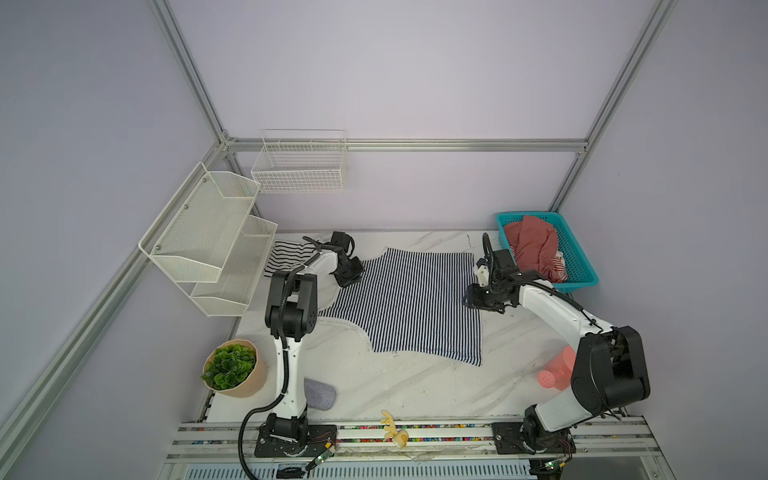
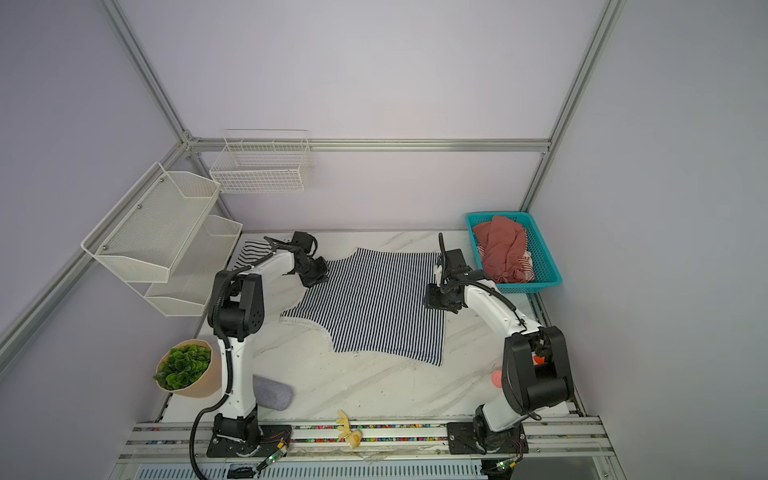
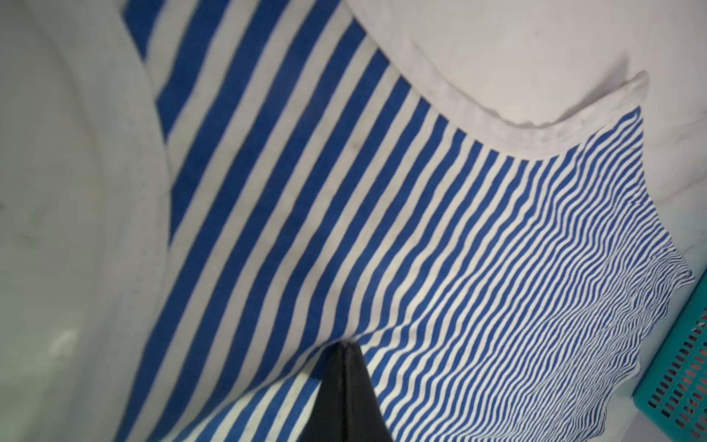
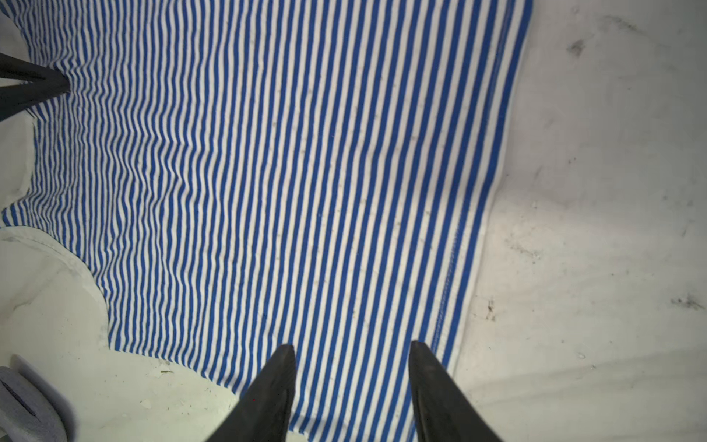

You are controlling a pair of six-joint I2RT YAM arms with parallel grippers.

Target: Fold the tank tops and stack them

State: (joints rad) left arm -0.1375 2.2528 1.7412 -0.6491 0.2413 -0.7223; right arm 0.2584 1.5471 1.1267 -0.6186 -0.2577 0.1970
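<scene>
Navy-and-white thin-striped tank top (image 1: pixel 407 307), soft cloth with white trim, lies spread flat across the middle of the white marble tabletop (image 1: pixel 415 390) in both top views. The white tank top with wide black stripes (image 1: pixel 286 254) sits at the far left corner. The left gripper (image 1: pixel 348 281) rests on the spread garment's neck end, and the right gripper (image 1: pixel 468 301) hovers at the opposite hem.

Left wrist view: the left gripper (image 3: pixel 342 346) is clenched, apparently pinching a raised ridge of the cloth.

Right wrist view: the right gripper (image 4: pixel 352 344) stands with jaws apart above the stitched hem, grasping nothing.

Handling: the cloth is light, limp and prone to rippling. It is best taken at the trimmed edges or hem corners, with both ends lifted together.
</scene>
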